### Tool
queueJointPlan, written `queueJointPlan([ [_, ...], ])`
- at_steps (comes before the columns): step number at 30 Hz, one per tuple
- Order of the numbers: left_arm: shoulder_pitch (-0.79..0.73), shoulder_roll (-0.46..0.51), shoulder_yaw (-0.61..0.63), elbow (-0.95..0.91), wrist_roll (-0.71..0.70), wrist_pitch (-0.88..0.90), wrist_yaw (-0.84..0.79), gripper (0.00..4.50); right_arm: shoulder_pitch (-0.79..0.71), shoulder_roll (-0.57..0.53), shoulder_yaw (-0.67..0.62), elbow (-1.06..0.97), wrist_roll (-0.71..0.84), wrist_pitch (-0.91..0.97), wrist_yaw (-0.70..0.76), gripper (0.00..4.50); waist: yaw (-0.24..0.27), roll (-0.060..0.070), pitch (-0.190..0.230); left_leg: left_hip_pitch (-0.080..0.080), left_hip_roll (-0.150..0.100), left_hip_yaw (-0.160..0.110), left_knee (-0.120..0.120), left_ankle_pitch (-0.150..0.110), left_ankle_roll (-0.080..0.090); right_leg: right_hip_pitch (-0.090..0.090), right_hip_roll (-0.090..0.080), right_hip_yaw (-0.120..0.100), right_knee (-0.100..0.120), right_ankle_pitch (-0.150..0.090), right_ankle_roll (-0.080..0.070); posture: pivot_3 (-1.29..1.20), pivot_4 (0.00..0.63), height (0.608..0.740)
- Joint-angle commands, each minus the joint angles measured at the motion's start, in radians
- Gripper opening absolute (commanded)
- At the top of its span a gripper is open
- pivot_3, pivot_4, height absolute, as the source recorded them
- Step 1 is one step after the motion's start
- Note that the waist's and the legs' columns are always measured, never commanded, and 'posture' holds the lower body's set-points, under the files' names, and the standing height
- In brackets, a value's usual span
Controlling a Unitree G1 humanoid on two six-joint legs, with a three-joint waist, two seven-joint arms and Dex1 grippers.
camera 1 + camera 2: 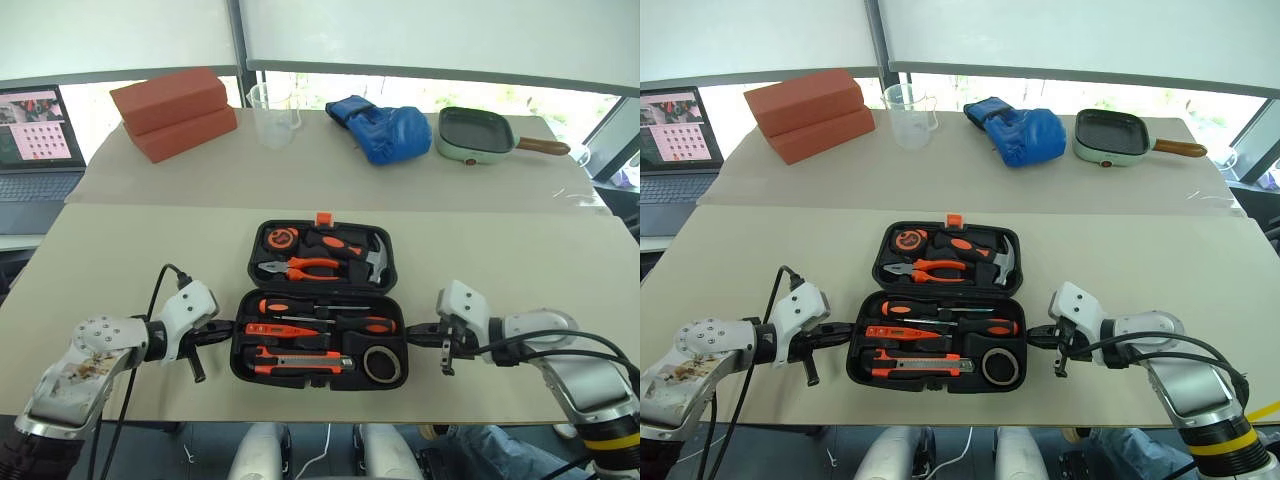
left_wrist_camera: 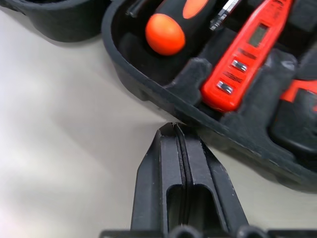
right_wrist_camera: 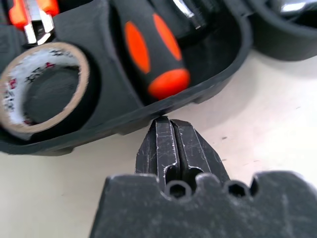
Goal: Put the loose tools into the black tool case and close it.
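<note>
The black tool case (image 1: 320,289) lies open on the near table. Its near half holds two screwdrivers (image 1: 300,307), the slim orange tester screwdriver (image 1: 275,329), the utility knife (image 1: 300,362) and the tape roll (image 1: 381,364). Pliers (image 1: 305,267) and a hammer (image 1: 375,258) sit in the far half. My left gripper (image 1: 225,335) is shut, with its tip (image 2: 174,130) against the near half's left wall beside the tester (image 2: 242,54). My right gripper (image 1: 415,333) is shut too, its tip (image 3: 166,121) at the right wall near the tape roll (image 3: 42,89).
On the far table stand two red bricks (image 1: 175,110), a clear measuring cup (image 1: 273,112), a blue glove (image 1: 385,130) and a green frying pan (image 1: 475,135). A laptop (image 1: 35,135) is at the far left. Bare tabletop surrounds the case.
</note>
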Motion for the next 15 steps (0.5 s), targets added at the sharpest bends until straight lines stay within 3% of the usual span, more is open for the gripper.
queueJointPlan([
  [1,0.017,0.037,0.042,0.04,-0.026,0.046,-0.011,0.05,0.007,-0.034,-0.076,-0.033,0.04,0.016,-0.006,0.0,0.0,0.0,0.0,0.0,0.0,0.0,0.0,0.0,0.0,0.0,0.0,0.0,0.0,0.0,0.0,0.0,0.15,0.738],
  [2,-0.001,0.038,0.058,0.059,-0.043,0.075,-0.001,0.05,0.007,-0.045,-0.093,-0.029,0.051,0.031,-0.004,0.0,0.001,0.0,0.0,0.0,0.0,0.0,0.0,0.0,0.0,0.0,0.0,0.0,0.0,0.0,0.0,0.0,0.15,0.738],
  [3,-0.025,0.037,0.071,0.078,-0.061,0.105,0.009,0.6,0.004,-0.054,-0.109,-0.023,0.062,0.042,-0.002,0.29,0.003,0.0,0.0,0.0,0.0,0.0,0.0,0.0,0.0,0.0,0.0,0.0,0.0,0.0,0.0,0.0,0.15,0.738],
  [6,-0.139,0.022,0.11,0.151,-0.139,0.227,0.031,1.5,-0.035,-0.075,-0.162,0.015,0.12,0.115,0.002,1.1,0.005,0.0,0.0,0.001,0.0,0.0,0.001,0.001,-0.001,0.001,0.0,0.0,0.003,0.0,0.0,0.0,0.15,0.738],
  [14,-0.613,-0.103,0.074,0.452,-0.219,0.533,0.142,4.49,-0.352,0.01,-0.158,0.257,0.198,0.317,-0.09,3.92,0.011,-0.002,0.001,0.001,-0.003,-0.001,0.005,0.003,-0.002,0.0,0.001,0.0,0.009,0.001,0.0,0.0,0.15,0.738],
  [15,-0.657,-0.118,0.067,0.484,-0.221,0.555,0.15,4.5,-0.391,0.031,-0.147,0.284,0.192,0.334,-0.109,4.19,0.011,-0.002,0.001,0.0,-0.003,-0.001,0.005,0.003,-0.002,0.0,0.001,0.0,0.009,0.001,0.0,0.0,0.15,0.738],
])
